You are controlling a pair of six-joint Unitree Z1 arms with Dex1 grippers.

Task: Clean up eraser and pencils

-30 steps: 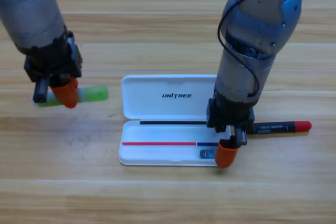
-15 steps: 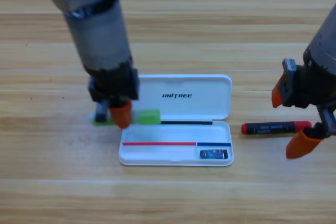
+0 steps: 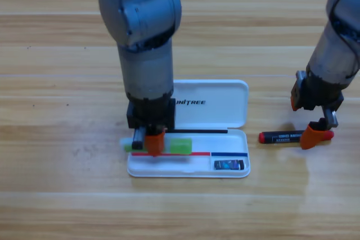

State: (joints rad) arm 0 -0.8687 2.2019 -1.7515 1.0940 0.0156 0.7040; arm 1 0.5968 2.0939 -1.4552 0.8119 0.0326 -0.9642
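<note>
High view, left end effector (image 3: 149, 143) clamping green-capped pencil (image 3: 179, 145), now over white case (image 3: 225, 105), right end effector (image 3: 314, 122) lowered, spread, over black-and-red pencil (image 3: 284, 137).

My left gripper (image 3: 151, 140) points straight down at the pale pencil (image 3: 181, 145), so its body hides the pencil's middle; I see only the green cap and a short stub at the left. I cannot tell whether the pencil rests in the white case (image 3: 225, 111) or hangs above it. The left arm also covers the lid's left part and the start of its lettering. At my right gripper (image 3: 315, 130) a jaw covers the red end of the black pencil (image 3: 281, 137). Its print is too small to read. Both arms are cut off by the top edge.
</note>
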